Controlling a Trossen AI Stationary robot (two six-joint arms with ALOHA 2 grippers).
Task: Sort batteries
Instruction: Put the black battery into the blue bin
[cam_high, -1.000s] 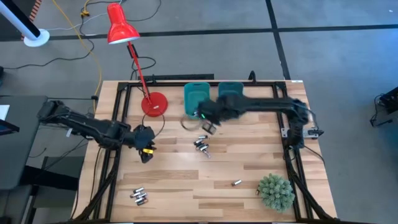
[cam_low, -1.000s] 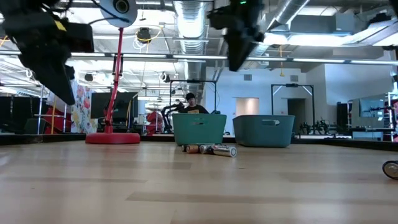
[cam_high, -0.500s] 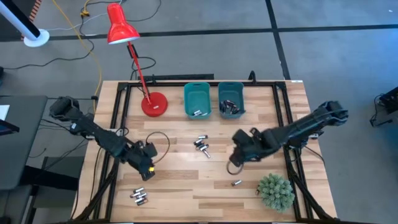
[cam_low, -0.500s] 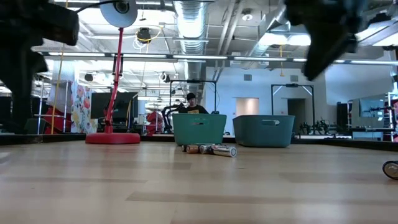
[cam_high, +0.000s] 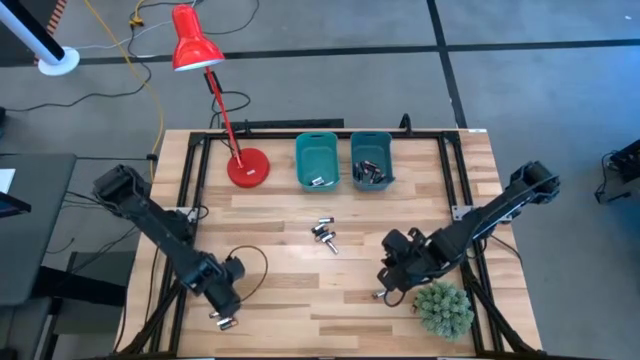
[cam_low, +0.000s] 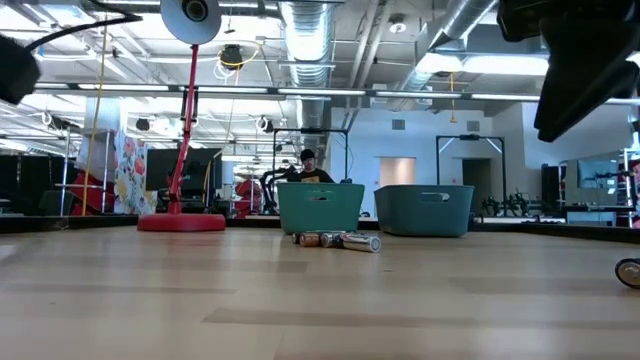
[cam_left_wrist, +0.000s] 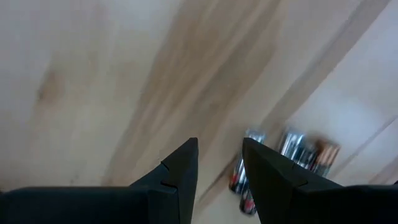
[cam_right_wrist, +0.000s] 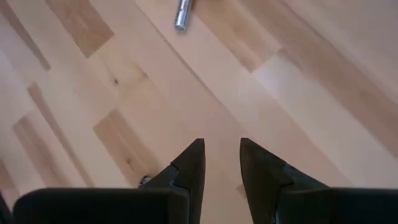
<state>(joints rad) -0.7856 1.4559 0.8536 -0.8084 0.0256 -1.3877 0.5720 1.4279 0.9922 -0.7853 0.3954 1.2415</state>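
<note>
- While I watched from above, the left gripper (cam_high: 226, 303) hung over the lower left of the table (cam_high: 290, 300), right by a small cluster of batteries (cam_high: 222, 319) lying there.
- Seen from the left wrist, its two dark fingers (cam_left_wrist: 180, 171) stood a narrow gap apart with bare wood between them and nothing held; the cluster of batteries (cam_left_wrist: 283, 165) lay just beyond the tips.
- On my screen the right gripper (cam_high: 390, 280) sat in the lower right of the table, close to a small green plant (cam_high: 443, 307), with a single battery (cam_high: 380, 294) on the wood just beside it.
- From the right wrist, its fingers (cam_right_wrist: 189, 163) were also slightly parted and empty; one silvery battery (cam_right_wrist: 183, 15) lay well ahead of them on the planks.
- Near the middle of the table I saw another small group of batteries (cam_high: 324, 234), which in the low view lay in front of the left teal bin (cam_low: 320, 208).
- Both teal bins stood side by side at the upper centre of the overhead picture: the left bin (cam_high: 317, 160) held a cell or two, the right bin (cam_high: 371, 160) a darker heap.
- Beside them, at the upper left, stood a red desk lamp (cam_high: 196, 50).
</note>
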